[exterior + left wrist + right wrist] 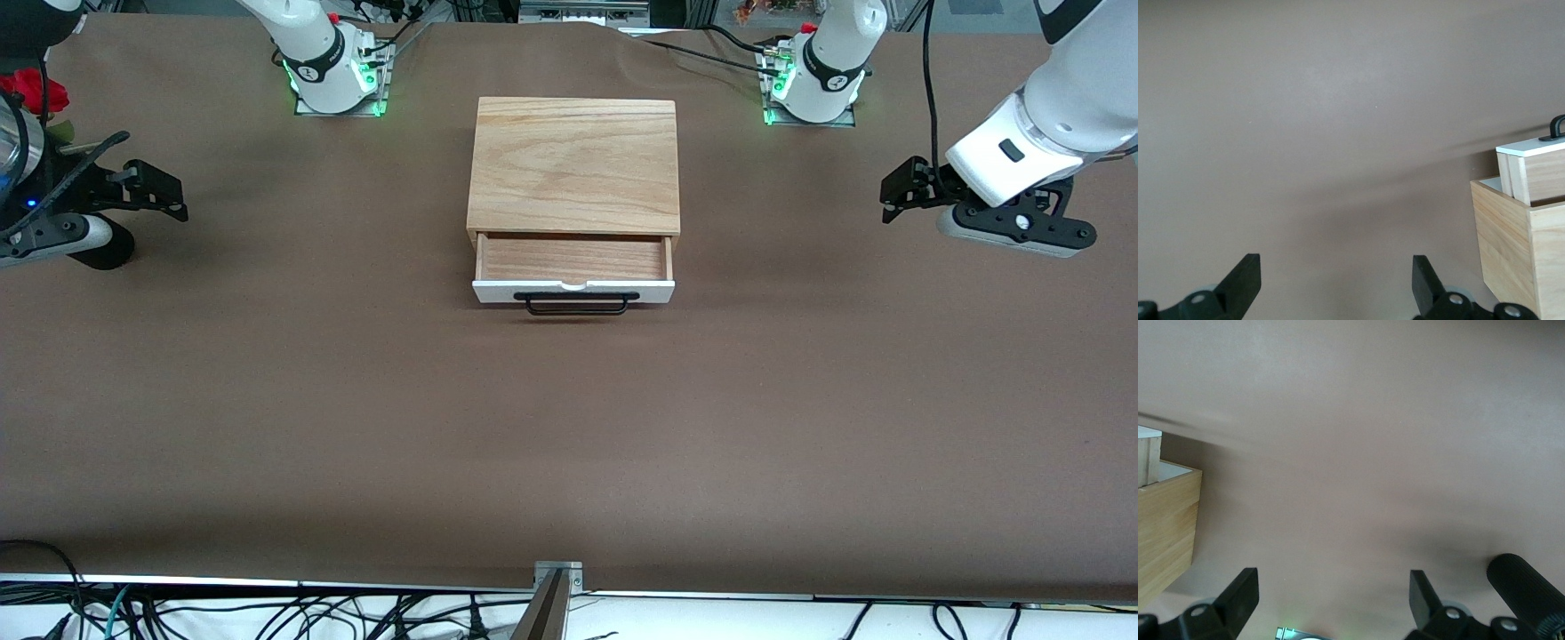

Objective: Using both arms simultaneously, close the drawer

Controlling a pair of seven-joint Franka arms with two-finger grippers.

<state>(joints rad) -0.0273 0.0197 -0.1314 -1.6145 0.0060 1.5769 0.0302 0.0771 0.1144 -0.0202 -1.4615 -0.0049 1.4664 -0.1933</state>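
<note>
The drawer (573, 260) stands pulled partly out of the light oak casing (574, 164) at the table's middle, its white front panel (573, 291) and black bar handle (575, 305) facing the front camera, light tan wood inside, nothing in it. My left gripper (896, 191) is open and empty above the table at the left arm's end, apart from the drawer. My right gripper (164, 196) is open and empty above the right arm's end. The left wrist view shows the drawer's side (1531, 170) and casing (1511, 250); the right wrist view shows the casing (1165, 533).
The brown table covering (569, 427) spreads wide around the casing. The green-lit arm bases (333, 76) (813, 84) stand along the edge farthest from the front camera. A red object (36, 89) sits near the right arm. Cables hang below the nearest edge.
</note>
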